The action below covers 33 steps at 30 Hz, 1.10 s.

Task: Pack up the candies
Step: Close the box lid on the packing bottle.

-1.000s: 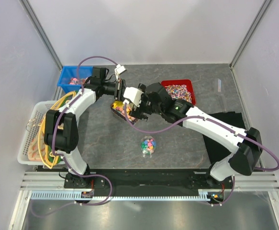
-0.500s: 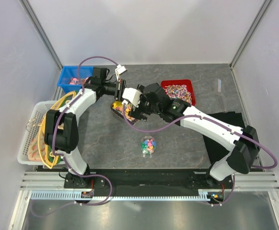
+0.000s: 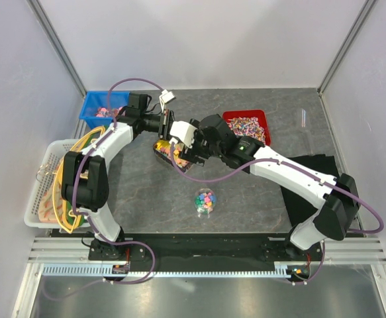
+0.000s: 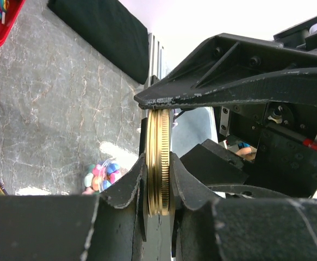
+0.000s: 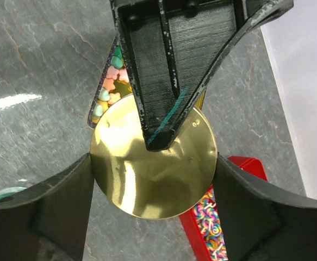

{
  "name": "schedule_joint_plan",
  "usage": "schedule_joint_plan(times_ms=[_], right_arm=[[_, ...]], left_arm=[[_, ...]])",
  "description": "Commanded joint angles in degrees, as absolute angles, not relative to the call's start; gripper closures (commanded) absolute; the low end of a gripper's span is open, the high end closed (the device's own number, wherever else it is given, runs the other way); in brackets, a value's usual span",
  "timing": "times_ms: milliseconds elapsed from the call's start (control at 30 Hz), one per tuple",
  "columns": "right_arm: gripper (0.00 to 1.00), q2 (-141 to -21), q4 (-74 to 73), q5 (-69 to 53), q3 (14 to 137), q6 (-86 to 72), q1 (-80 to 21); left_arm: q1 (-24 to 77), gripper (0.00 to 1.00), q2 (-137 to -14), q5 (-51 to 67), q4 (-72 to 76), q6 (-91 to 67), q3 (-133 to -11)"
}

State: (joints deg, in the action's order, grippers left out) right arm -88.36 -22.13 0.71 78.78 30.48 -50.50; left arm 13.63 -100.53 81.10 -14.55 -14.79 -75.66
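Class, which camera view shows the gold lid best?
The right wrist view: the gold lid shows its broad round face. The left wrist view gives only its ribbed edge, pinched by the left end effector. In the top view the arms mostly hide it.

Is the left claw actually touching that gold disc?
Touching. The left wrist view shows the gold disc edge-on, pinched tight between both fingers of the left gripper.
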Motion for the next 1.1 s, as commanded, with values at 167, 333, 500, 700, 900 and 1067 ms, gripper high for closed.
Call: schedule_joint_plan(times_ms=[167,333,500,700,900,1067], right_arm=[[0.40,-87.5,-22.1,-0.8,80.0,30.1,-50.5],[0.39,-86.7,-22.0,1.0,78.9,30.3,-50.4],[0.39,-87.0,-21.9,1.2,79.2,30.1,-50.0],[0.40,-87.1,-21.8,1.4,79.3,29.9,-49.9],[0.40,-86.5,-22.0,1.8,78.2,30.0,-49.5],[0.40,-85.5,-21.9,1.8,77.1,30.2,-48.8]], left_arm=[[14.2,0.61,-100.9,82.5,-15.7,-12.1,-78.6],[14.2,0.63,-100.5,83.0,-15.7,-12.0,-78.9],[14.1,0.62,-100.9,82.0,-15.7,-11.9,-78.9],[13.5,0.54,-100.5,82.0,-15.7,-11.4,-79.1],[12.2,0.39,-100.8,81.6,-15.6,-11.5,-79.2],[11.6,0.33,-100.5,81.4,-15.3,-12.2,-79.6]])
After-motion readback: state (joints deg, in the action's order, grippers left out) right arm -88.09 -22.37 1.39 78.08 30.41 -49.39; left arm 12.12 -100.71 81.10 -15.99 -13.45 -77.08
